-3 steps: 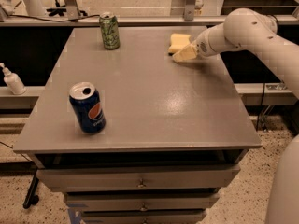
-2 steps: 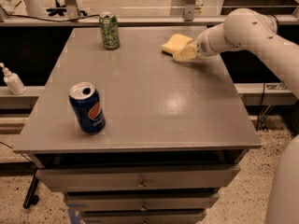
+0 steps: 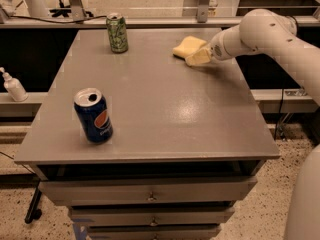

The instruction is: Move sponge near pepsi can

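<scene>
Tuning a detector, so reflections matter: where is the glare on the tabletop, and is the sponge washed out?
Camera view: a soft glare patch lies on the table right of centre; the sponge at the far right, with the end effector at its near side, is evenly lit, not washed out; the pepsi can front left is bright only on top.

Pale yellow sponge (image 3: 187, 46); dark blue pepsi can (image 3: 94, 117); green can (image 3: 117, 33); grey table (image 3: 165, 109); pale gripper (image 3: 196, 58) at sponge
</scene>
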Robot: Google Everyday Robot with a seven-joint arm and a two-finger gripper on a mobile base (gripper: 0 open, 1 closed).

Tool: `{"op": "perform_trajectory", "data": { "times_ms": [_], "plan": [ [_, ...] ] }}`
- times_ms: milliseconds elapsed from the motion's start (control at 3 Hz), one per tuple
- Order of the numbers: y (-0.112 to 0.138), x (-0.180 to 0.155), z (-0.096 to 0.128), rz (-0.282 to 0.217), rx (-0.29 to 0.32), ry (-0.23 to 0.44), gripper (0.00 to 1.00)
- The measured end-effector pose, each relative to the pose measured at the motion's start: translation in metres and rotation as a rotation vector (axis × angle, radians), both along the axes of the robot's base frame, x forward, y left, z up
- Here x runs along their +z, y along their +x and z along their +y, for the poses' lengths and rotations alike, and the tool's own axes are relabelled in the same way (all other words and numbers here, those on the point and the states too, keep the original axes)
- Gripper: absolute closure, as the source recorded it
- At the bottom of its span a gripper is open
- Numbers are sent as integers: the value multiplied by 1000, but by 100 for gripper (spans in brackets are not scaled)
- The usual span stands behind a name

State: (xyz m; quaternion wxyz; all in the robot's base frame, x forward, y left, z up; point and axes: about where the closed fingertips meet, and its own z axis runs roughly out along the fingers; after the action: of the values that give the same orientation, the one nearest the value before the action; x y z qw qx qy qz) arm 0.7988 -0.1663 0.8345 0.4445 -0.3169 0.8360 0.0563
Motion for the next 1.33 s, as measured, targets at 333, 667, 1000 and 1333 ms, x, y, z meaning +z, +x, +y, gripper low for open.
{"op": "perform_trajectory", "data": {
  "times_ms": [333, 667, 1000, 1333],
  "plan": [
    [0, 1, 0, 0, 0, 0, 82],
    [0, 1, 0, 0, 0, 0, 59],
    [0, 1, 0, 0, 0, 0, 35],
    [0, 2, 0, 0, 0, 0, 12]
  ]
}}
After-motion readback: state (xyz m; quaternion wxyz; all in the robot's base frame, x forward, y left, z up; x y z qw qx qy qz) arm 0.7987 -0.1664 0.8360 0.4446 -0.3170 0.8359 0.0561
